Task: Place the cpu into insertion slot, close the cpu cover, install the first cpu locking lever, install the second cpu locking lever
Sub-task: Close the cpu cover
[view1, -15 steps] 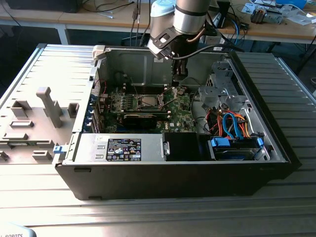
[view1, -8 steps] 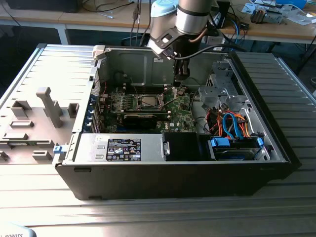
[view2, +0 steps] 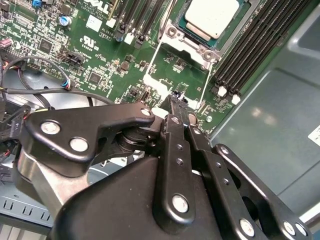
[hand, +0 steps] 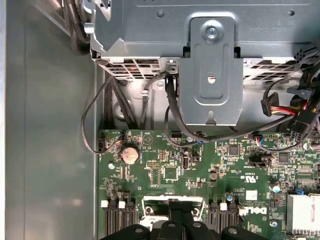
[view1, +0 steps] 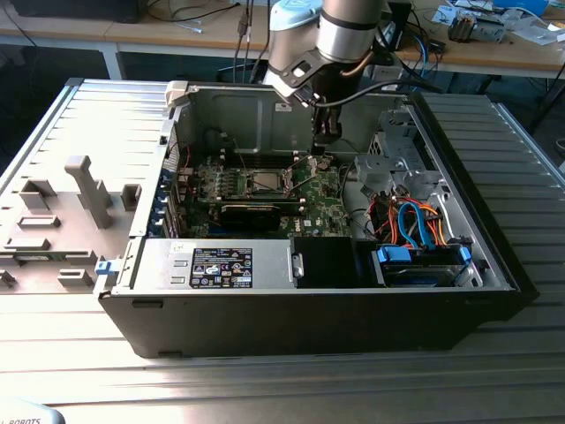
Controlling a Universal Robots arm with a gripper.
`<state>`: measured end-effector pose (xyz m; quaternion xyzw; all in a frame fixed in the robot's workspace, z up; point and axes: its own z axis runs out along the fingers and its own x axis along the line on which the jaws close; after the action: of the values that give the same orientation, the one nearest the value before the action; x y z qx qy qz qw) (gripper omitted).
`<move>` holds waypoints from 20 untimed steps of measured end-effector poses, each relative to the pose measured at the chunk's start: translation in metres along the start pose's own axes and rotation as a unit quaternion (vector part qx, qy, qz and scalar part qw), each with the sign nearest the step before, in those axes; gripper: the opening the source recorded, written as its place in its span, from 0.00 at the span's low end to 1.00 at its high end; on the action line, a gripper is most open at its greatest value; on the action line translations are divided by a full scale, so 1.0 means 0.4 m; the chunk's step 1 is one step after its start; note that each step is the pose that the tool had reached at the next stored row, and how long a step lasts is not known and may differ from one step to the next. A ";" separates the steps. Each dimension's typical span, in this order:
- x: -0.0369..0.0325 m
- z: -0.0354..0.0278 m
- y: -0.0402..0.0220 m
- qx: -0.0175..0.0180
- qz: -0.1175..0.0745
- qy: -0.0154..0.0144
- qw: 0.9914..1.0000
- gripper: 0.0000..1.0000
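The arm (view1: 344, 31) reaches down from above into an open computer case (view1: 309, 309) that lies on its side on the ribbed metal bench (view1: 265, 380). Its wrist is bent so that the pincer (view1: 322, 150) hangs low over the far side of the board. In the second wrist view the pincer (view2: 176, 97) has its black fingers (view2: 172, 130) drawn together at the tips, just above the green motherboard (view2: 100, 55). I cannot tell whether anything is caught between them.

The case holds the motherboard (view1: 322, 208) flat on its floor. A grey power supply (view1: 216, 265) sits along the near wall, and a metal drive cage (view1: 393, 163) with blue and orange cables (view1: 410, 221) sits toward the exterior view's right.

The insertion slot (view1: 265, 181) sits on the board, near the pincer toward the exterior view's left. In the second wrist view the cpu (view2: 212, 15) lies inside the insertion slot (view2: 172, 34), silver top up, apart from the fingertips. Black memory slots (view2: 250, 45) run beside it. Two thin bright rods (view2: 154, 60) lead from the slot's corners toward the pincer. Whether the cpu cover is down over the chip cannot be told.

In the first wrist view a round coin battery (hand: 129, 154) sits on the board.
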<state>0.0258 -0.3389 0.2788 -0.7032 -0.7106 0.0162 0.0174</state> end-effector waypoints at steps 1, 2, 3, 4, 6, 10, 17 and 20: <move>0.000 0.000 0.001 0.001 0.000 0.000 1.000 0.11; 0.000 0.001 0.002 0.001 0.000 0.000 1.000 0.11; 0.000 0.001 0.004 0.002 0.000 0.000 1.000 0.11; 0.000 0.002 0.005 0.002 0.000 0.000 1.000 0.11; 0.000 0.003 0.010 0.004 0.000 0.000 1.000 0.11; 0.004 0.011 0.023 0.008 0.000 0.000 1.000 0.11; 0.009 0.020 0.031 0.010 -0.001 0.000 1.000 0.11; 0.009 0.022 0.033 0.011 -0.001 0.000 1.000 0.11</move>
<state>0.0384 -0.3351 0.2693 -0.7022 -0.7112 0.0238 0.0252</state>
